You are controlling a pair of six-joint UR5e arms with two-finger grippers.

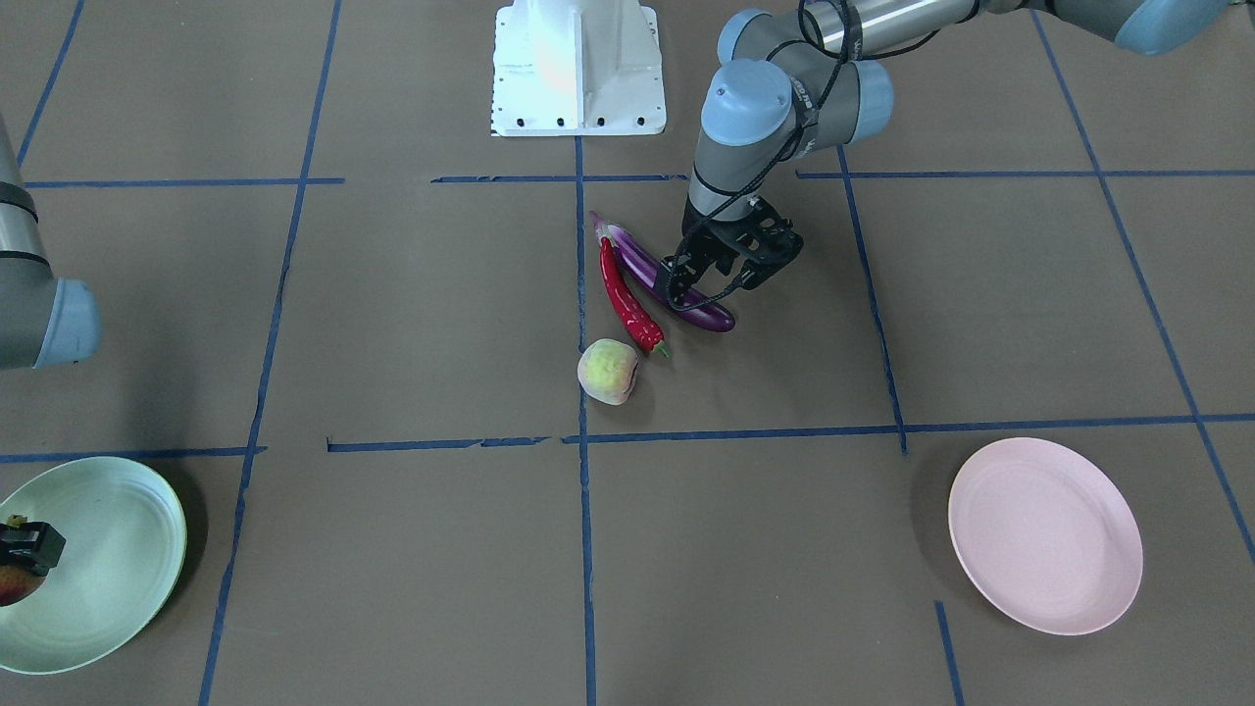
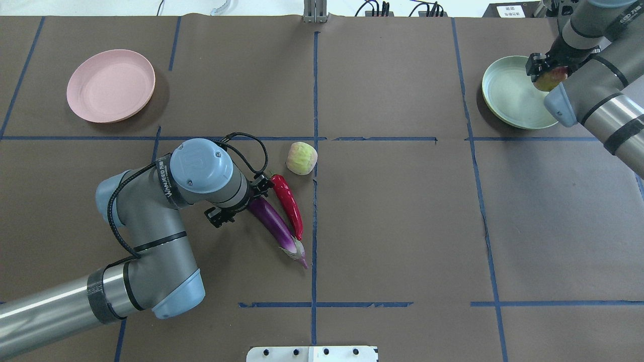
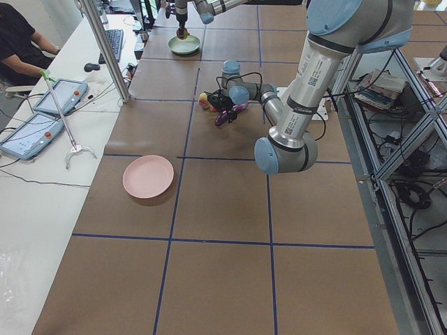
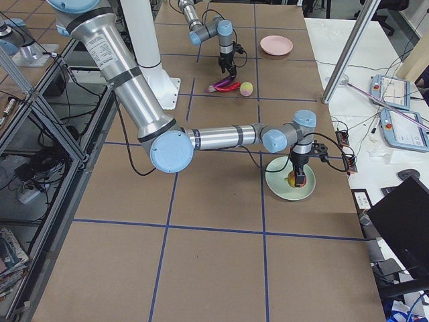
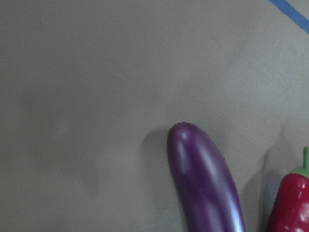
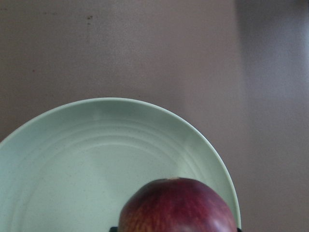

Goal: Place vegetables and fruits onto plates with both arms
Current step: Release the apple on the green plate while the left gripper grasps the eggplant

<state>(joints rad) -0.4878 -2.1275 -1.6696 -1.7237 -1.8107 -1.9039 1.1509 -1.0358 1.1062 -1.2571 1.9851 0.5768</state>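
Far to the right of the eggplant (image 2: pixel 274 223), my right claw (image 2: pixel 547 70) is opening around the dark red fruit (image 2: pixel 551 79). The fruit is low over the mint green plate (image 2: pixel 508 100), above the side of the plate that is farthest from the eggplant. I cannot tell if the fruit touches the plate.

My left claw (image 2: pixel 240 201) is spread wide. It hangs low over the eggplant's round dark end, with one finger on each side. I cannot tell if the fingers touch it.

The eggplant lies flat on the brown table (image 2: pixel 402 226). Its pale stem end points back toward my white base block (image 2: pixel 312 353). The red chili pepper (image 2: pixel 291 201) lies just beside the eggplant, all along it, on the side away from my left arm. The pale yellow-green fruit (image 2: pixel 302 158) sits a little past the eggplant's round end, close to the chili's green stem. The pink plate (image 2: pixel 110 85) is well apart from the eggplant, off to the left and farther from me.
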